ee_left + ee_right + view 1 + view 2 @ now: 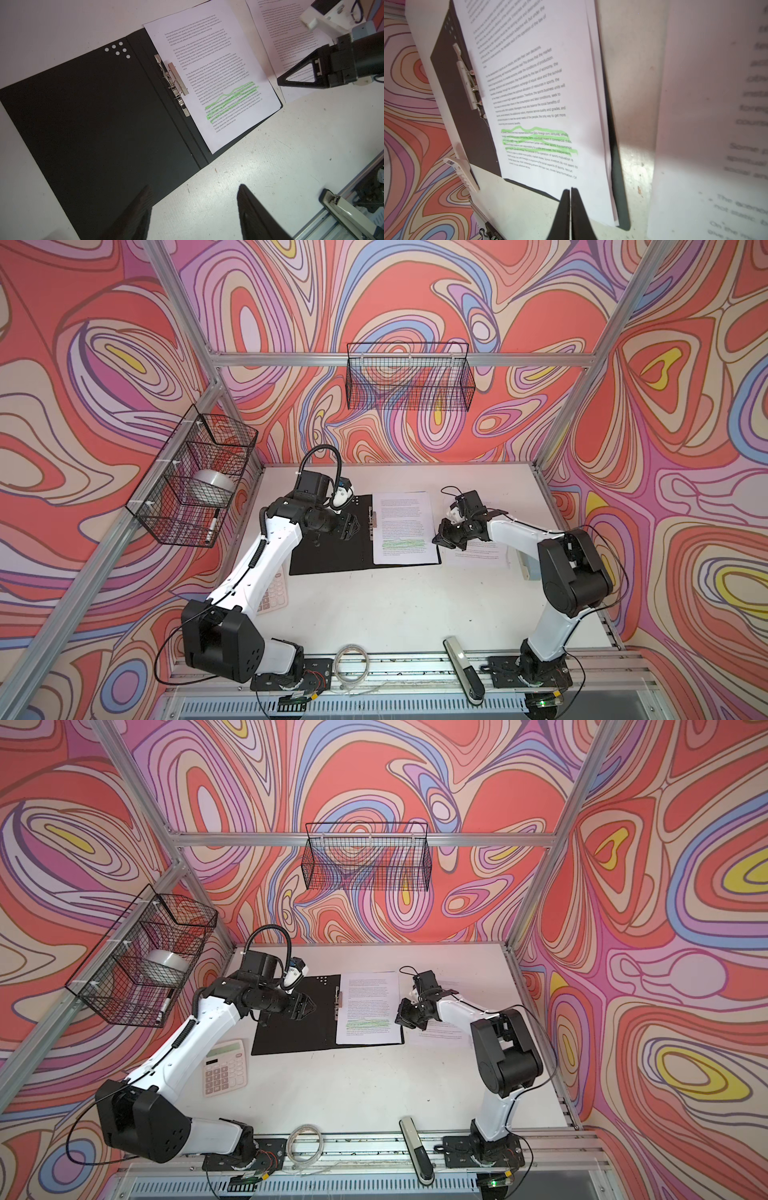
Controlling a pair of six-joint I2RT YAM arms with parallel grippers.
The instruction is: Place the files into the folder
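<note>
With right claw (436, 540) pressed together and left claw (356, 526) spread empty over the folder (324, 560), press the loose sheet (478, 556) and slide it left, squarely onto the filed sheet (401, 514).

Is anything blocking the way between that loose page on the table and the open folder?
Nothing visible. Only a strip of bare table separates the loose page from the folder; the shut right gripper hangs near that gap.

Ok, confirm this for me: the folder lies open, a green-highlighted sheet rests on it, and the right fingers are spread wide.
Not quite. The right fingers are shut tight together, as the right wrist view shows. The folder does lie open, with the green-highlighted sheet resting on it.
</note>
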